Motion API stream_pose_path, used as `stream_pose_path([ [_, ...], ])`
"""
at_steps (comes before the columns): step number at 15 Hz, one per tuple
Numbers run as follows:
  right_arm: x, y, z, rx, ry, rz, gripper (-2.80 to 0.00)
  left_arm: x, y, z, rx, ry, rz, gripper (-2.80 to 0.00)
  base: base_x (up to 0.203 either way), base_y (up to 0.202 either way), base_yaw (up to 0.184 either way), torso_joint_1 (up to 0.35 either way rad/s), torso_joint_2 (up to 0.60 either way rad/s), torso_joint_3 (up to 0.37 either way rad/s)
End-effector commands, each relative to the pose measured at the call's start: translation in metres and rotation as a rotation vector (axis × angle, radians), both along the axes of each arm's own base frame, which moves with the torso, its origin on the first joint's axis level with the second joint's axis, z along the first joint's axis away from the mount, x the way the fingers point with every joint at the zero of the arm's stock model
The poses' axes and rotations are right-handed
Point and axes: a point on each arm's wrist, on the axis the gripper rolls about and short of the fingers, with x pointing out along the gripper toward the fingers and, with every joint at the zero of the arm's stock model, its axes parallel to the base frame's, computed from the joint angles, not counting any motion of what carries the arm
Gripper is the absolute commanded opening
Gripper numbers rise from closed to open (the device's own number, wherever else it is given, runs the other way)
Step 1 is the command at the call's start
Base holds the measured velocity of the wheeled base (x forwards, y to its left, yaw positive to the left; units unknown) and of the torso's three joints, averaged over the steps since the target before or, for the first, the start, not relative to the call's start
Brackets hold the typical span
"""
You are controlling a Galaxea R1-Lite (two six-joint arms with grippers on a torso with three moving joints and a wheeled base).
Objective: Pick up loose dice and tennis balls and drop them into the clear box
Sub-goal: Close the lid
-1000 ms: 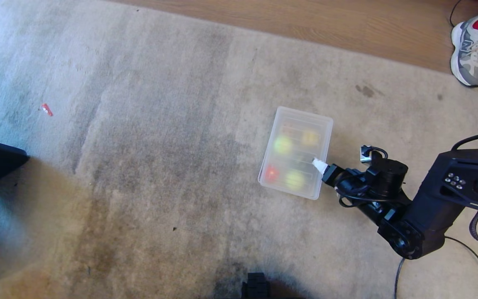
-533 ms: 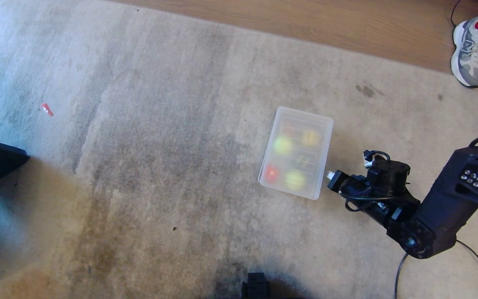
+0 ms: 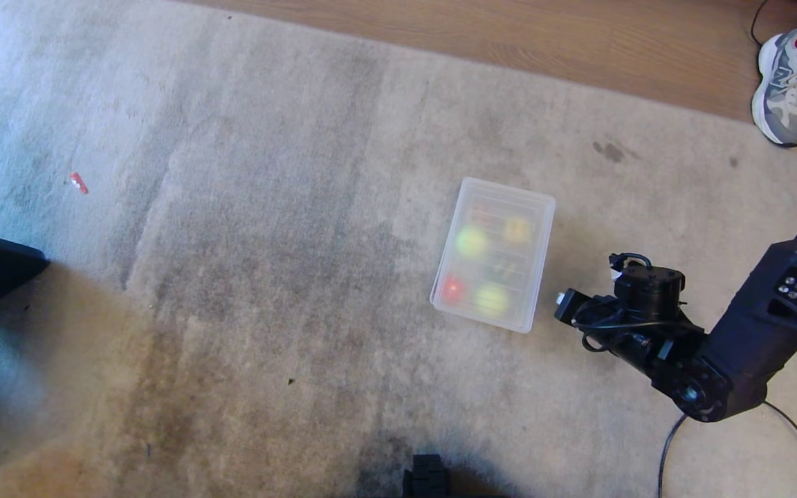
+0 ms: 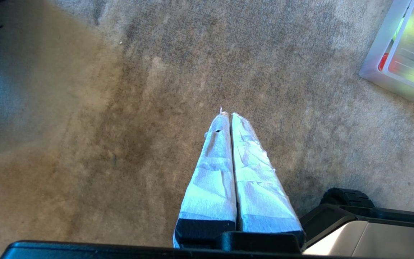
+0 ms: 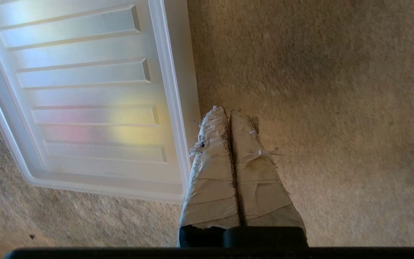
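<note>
The left hand (image 4: 227,116) hangs parked over bare carpet (image 3: 267,277) at the near edge of the scene, its taped fingers pressed together on nothing; from there the clear box (image 4: 401,54) lies well off to its right and farther out. On the carpet's right half that clear box (image 3: 493,253) sits with its long axis running away from the robot, tilted slightly rightward. A ribbed lid (image 5: 84,97) covers it, and through the plastic show blurred shapes: two yellow-green tennis balls (image 3: 472,241), a red die (image 3: 452,288) and a yellow one (image 3: 517,229). No loose die or ball is visible on the carpet. Just beside the box's near right corner, apart from its wall, is the right hand (image 5: 228,111), fingers shut and empty, pointing along the box's right long side. It is clearly the nearer arm. At the far right corner stands a person's shoe (image 3: 789,83) on the wooden floor.
</note>
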Motion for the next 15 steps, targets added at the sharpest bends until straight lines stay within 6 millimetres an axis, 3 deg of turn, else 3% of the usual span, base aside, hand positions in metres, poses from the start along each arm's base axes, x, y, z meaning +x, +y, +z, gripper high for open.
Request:
stream_pose_path([
  [1, 0.006, 0.002, -0.006, 0.003, 0.002, 0.000, -2.80, 0.000, 0.000, 0.000, -0.001, 0.000, 0.000, -2.80, 0.000, 0.000, 0.000, 0.000, 0.00, 0.000],
  [6, 0.024, 0.009, -0.007, 0.036, -0.038, 0.006, -2.80, 0.000, 0.000, 0.000, -0.001, 0.000, 0.000, -2.80, 0.000, 0.000, 0.000, 0.000, 0.00, 0.000],
  [15, 0.033, 0.028, -0.013, 0.043, -0.049, 0.052, -2.80, 0.000, 0.000, 0.000, -0.001, 0.000, 0.000, -2.80, 0.000, 0.000, 0.000, 0.000, 0.00, 0.000],
])
